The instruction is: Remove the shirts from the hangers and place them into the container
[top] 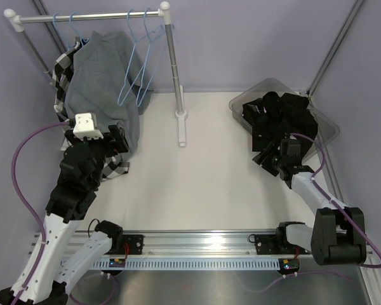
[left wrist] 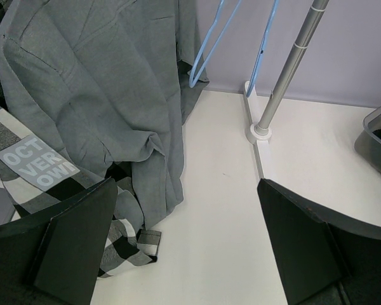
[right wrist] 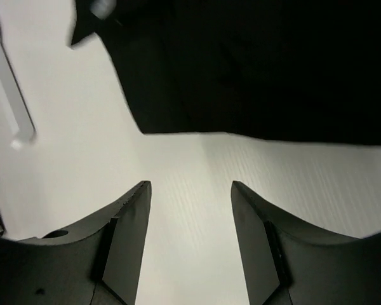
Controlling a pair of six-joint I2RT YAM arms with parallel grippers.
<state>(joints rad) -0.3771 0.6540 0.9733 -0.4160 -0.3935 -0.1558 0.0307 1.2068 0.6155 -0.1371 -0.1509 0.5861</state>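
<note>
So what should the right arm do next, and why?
Probably nudge the overhanging black cloth into the container. The black shirts lie piled in it, but some fabric spills over its near rim, and the right fingers hover open and empty just beside that.

A robotics lab is suggested — robot arms (top: 76, 184) are bolted to an aluminium rail (top: 197, 240) at a white table (top: 197, 184) enclosed by plain, possibly fabric, lilac walls (top: 241, 38).

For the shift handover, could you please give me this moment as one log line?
black shirts: in container | hangers: two bare on rail, others holding shirts | left tool: open, empty, facing grey shirt | right tool: open, empty, beside container
</note>
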